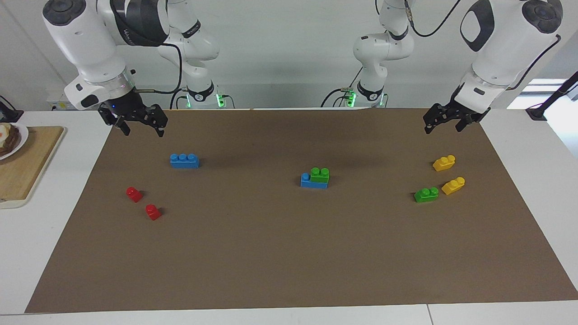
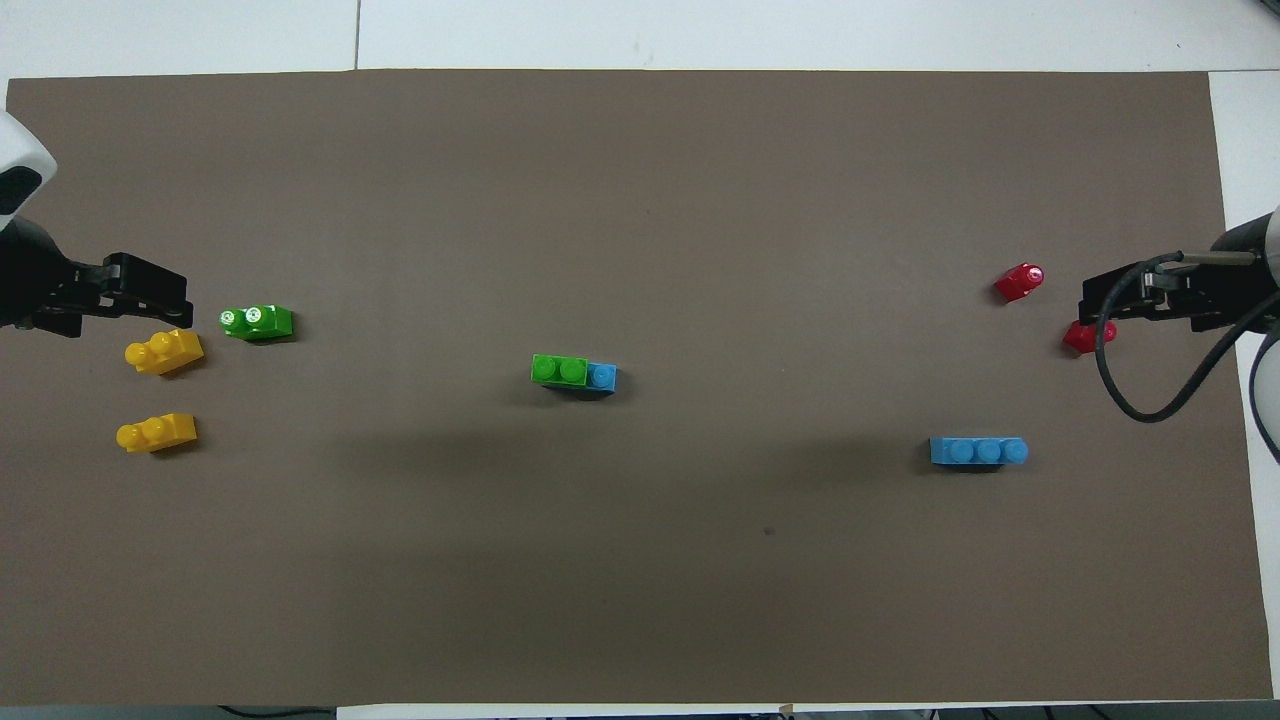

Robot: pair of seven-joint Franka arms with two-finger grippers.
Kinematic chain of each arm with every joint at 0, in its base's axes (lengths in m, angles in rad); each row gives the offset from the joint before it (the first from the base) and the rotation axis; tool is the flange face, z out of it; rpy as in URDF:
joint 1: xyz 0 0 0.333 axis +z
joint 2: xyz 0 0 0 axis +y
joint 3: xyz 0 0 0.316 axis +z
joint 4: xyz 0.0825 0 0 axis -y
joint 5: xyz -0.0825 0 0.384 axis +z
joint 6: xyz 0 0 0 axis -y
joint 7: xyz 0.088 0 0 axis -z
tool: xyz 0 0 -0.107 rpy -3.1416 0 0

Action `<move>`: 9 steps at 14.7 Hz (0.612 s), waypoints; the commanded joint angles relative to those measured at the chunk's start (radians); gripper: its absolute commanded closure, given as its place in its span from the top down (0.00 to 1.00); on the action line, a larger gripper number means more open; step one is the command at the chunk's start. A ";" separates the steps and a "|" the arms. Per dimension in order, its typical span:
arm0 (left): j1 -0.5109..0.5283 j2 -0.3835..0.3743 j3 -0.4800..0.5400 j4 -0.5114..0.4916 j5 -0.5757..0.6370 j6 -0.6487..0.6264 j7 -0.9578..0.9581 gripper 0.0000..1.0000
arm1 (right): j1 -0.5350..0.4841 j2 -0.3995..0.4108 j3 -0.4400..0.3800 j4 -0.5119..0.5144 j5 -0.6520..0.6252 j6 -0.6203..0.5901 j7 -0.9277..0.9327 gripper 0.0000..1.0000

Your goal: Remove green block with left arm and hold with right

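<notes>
A green block (image 1: 319,174) sits on one end of a blue three-stud brick (image 1: 309,182) in the middle of the brown mat; both also show in the overhead view, the green block (image 2: 559,370) on the blue brick (image 2: 603,377). A second green block (image 1: 426,194) (image 2: 257,322) lies loose toward the left arm's end. My left gripper (image 1: 442,128) (image 2: 178,300) is open and empty, raised over the mat's edge by the yellow bricks. My right gripper (image 1: 143,132) (image 2: 1092,302) is open and empty, raised over the mat's edge at its own end.
Two yellow bricks (image 1: 444,163) (image 1: 453,185) lie beside the loose green block. A loose blue brick (image 1: 184,160) and two red bricks (image 1: 134,194) (image 1: 153,211) lie toward the right arm's end. A wooden board (image 1: 27,167) with a plate (image 1: 21,140) stands off the mat there.
</notes>
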 commanded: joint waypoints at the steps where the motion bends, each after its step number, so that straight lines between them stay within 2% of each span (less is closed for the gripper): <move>1: 0.008 0.013 -0.008 0.025 0.016 -0.020 0.015 1.00 | -0.018 -0.037 0.015 -0.044 -0.017 0.016 -0.012 1.00; 6: 0.009 0.008 -0.008 0.016 0.014 -0.013 0.012 1.00 | -0.011 -0.037 0.013 -0.044 -0.019 0.021 -0.017 1.00; 9: 0.008 -0.005 -0.009 -0.023 0.014 0.005 0.019 1.00 | -0.015 -0.037 0.013 -0.047 -0.019 0.021 -0.020 1.00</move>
